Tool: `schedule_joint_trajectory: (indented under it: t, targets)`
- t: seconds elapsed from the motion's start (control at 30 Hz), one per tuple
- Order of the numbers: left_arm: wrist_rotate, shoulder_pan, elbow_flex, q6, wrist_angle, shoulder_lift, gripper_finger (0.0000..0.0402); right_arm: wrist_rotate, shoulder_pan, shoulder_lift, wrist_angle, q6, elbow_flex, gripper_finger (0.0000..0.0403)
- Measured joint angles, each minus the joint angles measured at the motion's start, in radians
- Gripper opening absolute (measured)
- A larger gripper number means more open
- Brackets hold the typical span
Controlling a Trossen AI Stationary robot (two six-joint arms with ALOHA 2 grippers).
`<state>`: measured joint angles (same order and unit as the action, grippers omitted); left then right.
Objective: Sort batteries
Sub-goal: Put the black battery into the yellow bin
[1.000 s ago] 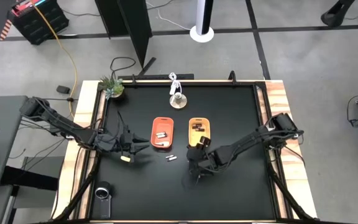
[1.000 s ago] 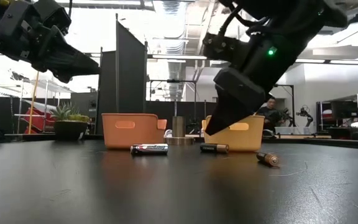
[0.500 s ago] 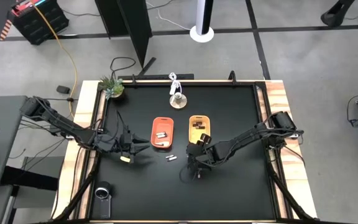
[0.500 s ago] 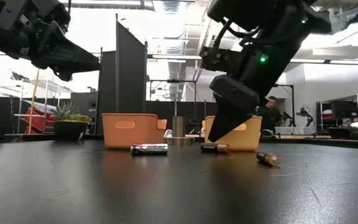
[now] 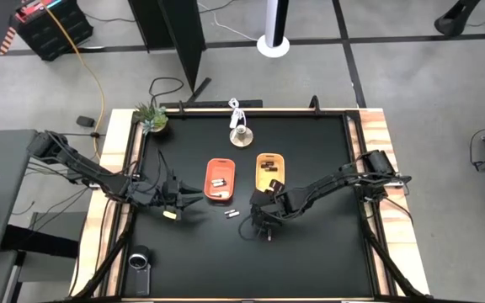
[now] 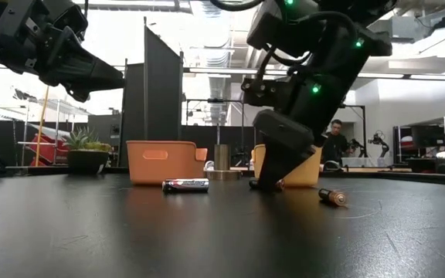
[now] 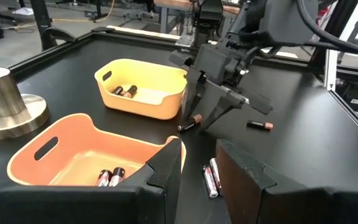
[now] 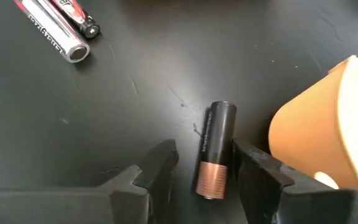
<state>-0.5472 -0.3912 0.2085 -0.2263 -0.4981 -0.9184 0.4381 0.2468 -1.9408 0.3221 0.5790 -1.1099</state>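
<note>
A dark battery with a copper end (image 8: 215, 151) lies flat on the black desk (image 5: 310, 244), just beside the yellow tray (image 7: 145, 91). The right hand (image 8: 205, 163) is lowered over it, fingers spread to either side and not yet clenched. A silvery pair of batteries (image 7: 211, 180) lies nearby on the desk, and another dark battery (image 7: 260, 125) sits farther off. More batteries rest inside the orange tray (image 7: 73, 152) and the yellow one. The left hand (image 5: 194, 195) hovers beside the orange tray, released and empty.
</note>
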Motion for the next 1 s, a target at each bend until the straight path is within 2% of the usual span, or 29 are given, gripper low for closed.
schedule_joint_trajectory:
  t: [0.2, 0.4, 0.53, 1.0]
  targets:
    - [-0.001, 0.000, 0.000, -0.003, -0.007, 0.000, 0.0098, 0.007, 0.009, -0.022, -0.025, 0.003, -0.001, 0.0146]
    - [-0.002, 0.000, 0.000, 0.001, -0.008, 0.000, 0.0098, -0.003, 0.025, -0.023, -0.025, -0.012, -0.001, 0.0073]
    - [-0.002, 0.000, 0.000, 0.001, -0.008, 0.000, 0.0098, -0.017, 0.044, -0.024, -0.022, -0.016, -0.001, 0.0042]
    - [-0.002, 0.000, 0.000, 0.005, -0.006, 0.000, 0.0098, -0.037, 0.092, -0.021, -0.045, -0.050, 0.001, 0.0035]
